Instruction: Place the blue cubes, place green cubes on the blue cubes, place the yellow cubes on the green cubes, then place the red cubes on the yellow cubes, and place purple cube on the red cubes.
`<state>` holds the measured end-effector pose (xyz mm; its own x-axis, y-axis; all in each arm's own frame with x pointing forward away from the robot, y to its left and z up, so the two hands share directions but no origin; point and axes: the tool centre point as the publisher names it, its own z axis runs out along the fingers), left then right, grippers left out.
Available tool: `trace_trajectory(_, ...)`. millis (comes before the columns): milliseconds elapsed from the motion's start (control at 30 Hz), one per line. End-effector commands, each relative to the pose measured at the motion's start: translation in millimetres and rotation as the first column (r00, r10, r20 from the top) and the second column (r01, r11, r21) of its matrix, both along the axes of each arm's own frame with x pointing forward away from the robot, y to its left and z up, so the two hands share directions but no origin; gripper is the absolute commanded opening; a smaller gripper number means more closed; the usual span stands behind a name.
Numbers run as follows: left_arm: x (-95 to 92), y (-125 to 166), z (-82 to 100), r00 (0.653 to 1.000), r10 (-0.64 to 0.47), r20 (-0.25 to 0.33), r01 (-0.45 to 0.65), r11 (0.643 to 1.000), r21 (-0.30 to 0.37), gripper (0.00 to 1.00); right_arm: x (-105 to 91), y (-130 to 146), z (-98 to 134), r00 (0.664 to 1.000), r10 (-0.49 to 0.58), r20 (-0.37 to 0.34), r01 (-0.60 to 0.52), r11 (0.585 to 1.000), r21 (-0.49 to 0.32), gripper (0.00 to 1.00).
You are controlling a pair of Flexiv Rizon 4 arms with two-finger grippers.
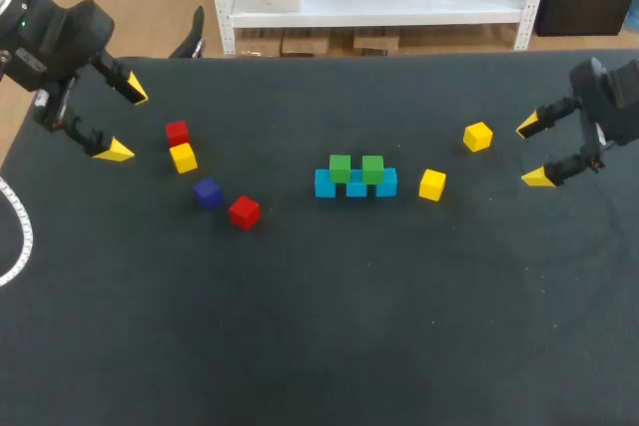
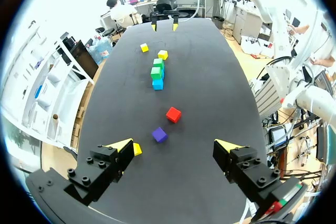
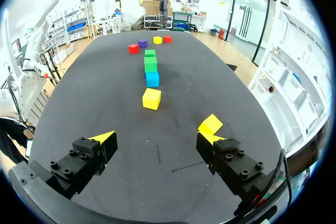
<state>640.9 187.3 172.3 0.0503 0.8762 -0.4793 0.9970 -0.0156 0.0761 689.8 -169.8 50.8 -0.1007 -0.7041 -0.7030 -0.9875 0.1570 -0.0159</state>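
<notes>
Desk (image 1: 319, 346) is dark and carries all the cubes. Left fingers (image 1: 115, 150) are spread wide and empty over the far left corner; right fingers (image 1: 539, 178) are likewise wide and empty at the right edge. Blue cubes (image 1: 324, 185) form a slightly spaced row of three mid-desk. Two green cubes (image 1: 339, 168) sit on that row. Yellow cubes (image 1: 432, 185) — two lie right of the row, one lies left, touching a red cube (image 1: 178, 132). A second red lies near the purple cube (image 1: 207, 193).

A robotics lab, by the look of it. A left arm (image 1: 50, 32) and a right arm (image 1: 614, 97) flank a black worktop (image 1: 319, 326) bearing small coloured cubes (image 1: 243, 212).
</notes>
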Motion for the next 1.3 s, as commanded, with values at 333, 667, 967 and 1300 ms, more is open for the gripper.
trace_trajectory(333, 0.3, 1, 0.2, 1.000, -0.003, 0.000, 0.003, 1.000, -0.001, 1.00, 3.1, 3, 1, 0.995, 0.092, 0.042, -0.091, 0.996, -0.022, 1.00)
trace_trajectory(667, 0.3, 1, 0.2, 1.000, -0.003, 0.000, 0.003, 1.000, -0.001, 1.00, 21.7, 31, 6, 0.822, 0.565, 0.079, -0.552, 0.822, -0.140, 1.00)
trace_trajectory(967, 0.3, 1, 0.2, 1.000, -0.003, 0.000, 0.003, 1.000, -0.001, 1.00, 33.4, 55, 0, 0.575, 0.816, 0.062, -0.775, 0.567, -0.280, 1.00)
trace_trajectory(1300, 0.3, 1, 0.2, 1.000, -0.003, 0.000, 0.003, 1.000, -0.001, 1.00, 31.0, 74, -3, 0.328, 0.942, 0.069, -0.871, 0.330, -0.365, 1.00)
